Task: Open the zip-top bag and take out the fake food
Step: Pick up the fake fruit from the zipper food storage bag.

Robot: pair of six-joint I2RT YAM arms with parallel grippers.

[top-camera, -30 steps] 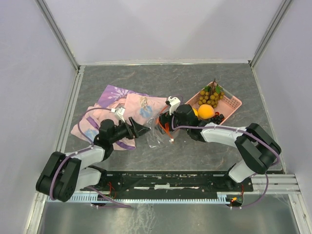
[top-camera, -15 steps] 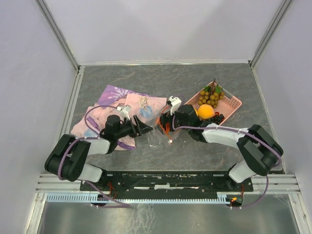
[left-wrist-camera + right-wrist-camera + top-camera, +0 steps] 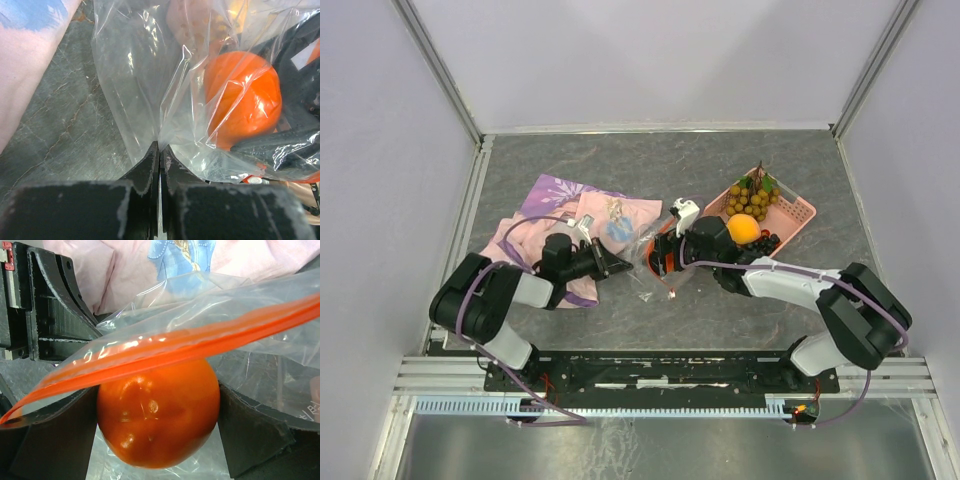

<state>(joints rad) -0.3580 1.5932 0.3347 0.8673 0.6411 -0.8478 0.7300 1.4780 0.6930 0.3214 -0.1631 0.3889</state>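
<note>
Fold of zip-top bag [image 3: 130, 90] between left fingers [image 3: 145, 170], orange [image 3: 157, 415] between right fingers [image 3: 250, 437].

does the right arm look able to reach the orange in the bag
likely yes: jaws of the right gripper seem to clasp the orange fruit inside the zip-top bag, held by the left gripper; only the zip strip crosses it

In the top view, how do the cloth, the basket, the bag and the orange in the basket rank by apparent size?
1. cloth
2. basket
3. bag: clear and partly hidden, so its place is less sure
4. orange
</note>
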